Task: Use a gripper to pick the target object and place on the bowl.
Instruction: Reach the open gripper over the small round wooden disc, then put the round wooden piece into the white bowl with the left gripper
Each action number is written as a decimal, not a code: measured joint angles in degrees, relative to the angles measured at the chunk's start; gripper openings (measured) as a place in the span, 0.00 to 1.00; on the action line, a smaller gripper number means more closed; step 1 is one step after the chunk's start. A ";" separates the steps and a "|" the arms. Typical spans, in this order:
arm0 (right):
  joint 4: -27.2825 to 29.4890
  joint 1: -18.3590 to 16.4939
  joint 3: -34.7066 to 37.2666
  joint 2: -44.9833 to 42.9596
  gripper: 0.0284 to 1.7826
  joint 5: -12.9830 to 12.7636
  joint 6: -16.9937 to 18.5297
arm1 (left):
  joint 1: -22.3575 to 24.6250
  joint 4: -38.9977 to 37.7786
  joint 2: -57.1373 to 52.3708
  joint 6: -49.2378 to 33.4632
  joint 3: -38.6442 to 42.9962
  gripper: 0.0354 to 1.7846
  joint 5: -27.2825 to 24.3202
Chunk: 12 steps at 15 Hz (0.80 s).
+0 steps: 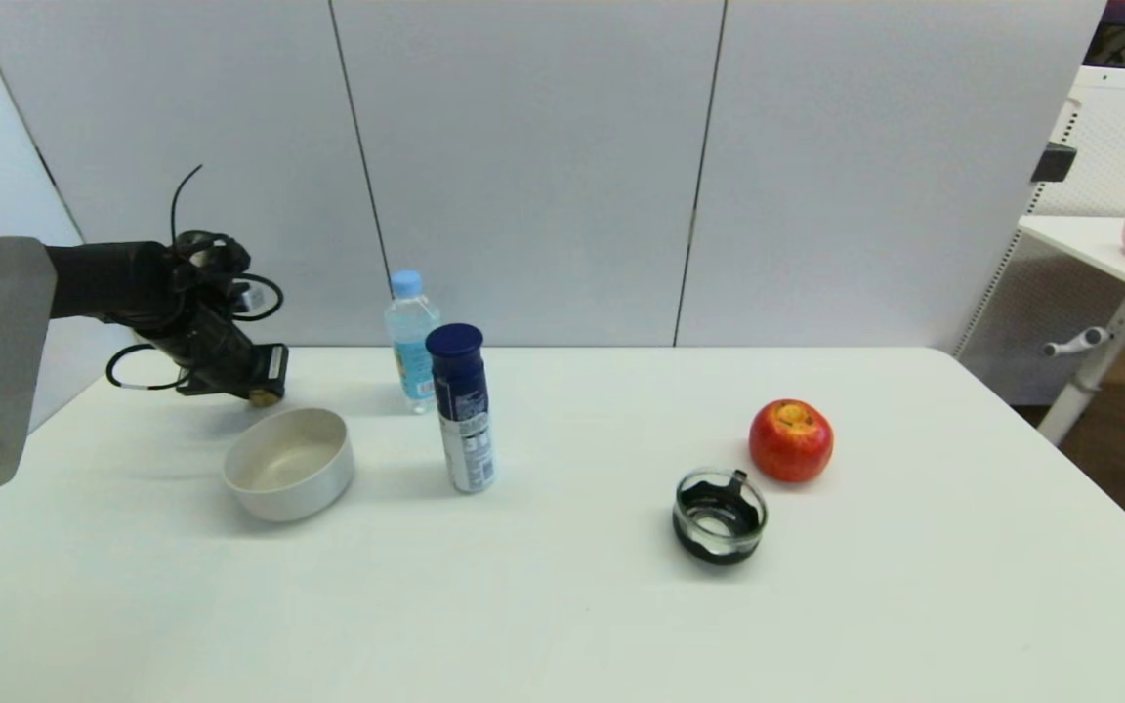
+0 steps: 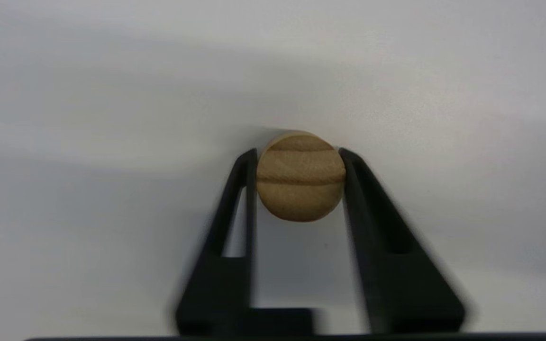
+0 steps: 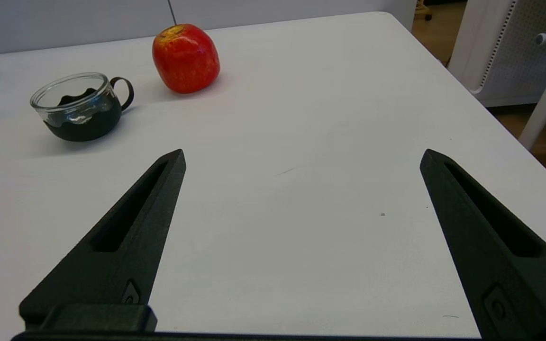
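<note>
One left tool point(image 1: 265, 389) (clamped) on cork point(image 1: 265, 396); on table behind bowl point(image 1: 289, 463)

Your left gripper point(image 1: 265, 391) is matte black, draped in looping black cables, with a white label near its tip and a grey shell behind. Your right gripper point(image 3: 301, 161) shows tapered, slotted black fingers point(image 3: 126, 237).

No words or numbers can be read. The blue spray can point(image 1: 462, 408) carries print on its lower white band, and the water bottle point(image 1: 411, 338) has a label, possibly with lettering, but both are too small to make out.
</note>
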 joint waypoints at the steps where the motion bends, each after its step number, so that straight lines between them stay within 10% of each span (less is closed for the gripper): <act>1: 0.00 0.00 0.00 0.00 0.96 0.00 0.00 | 0.01 -0.02 0.00 -0.09 0.00 0.27 0.00; 12: 0.02 0.00 0.00 0.00 0.96 0.00 0.00 | -0.41 0.52 -12.92 0.11 0.05 0.27 0.20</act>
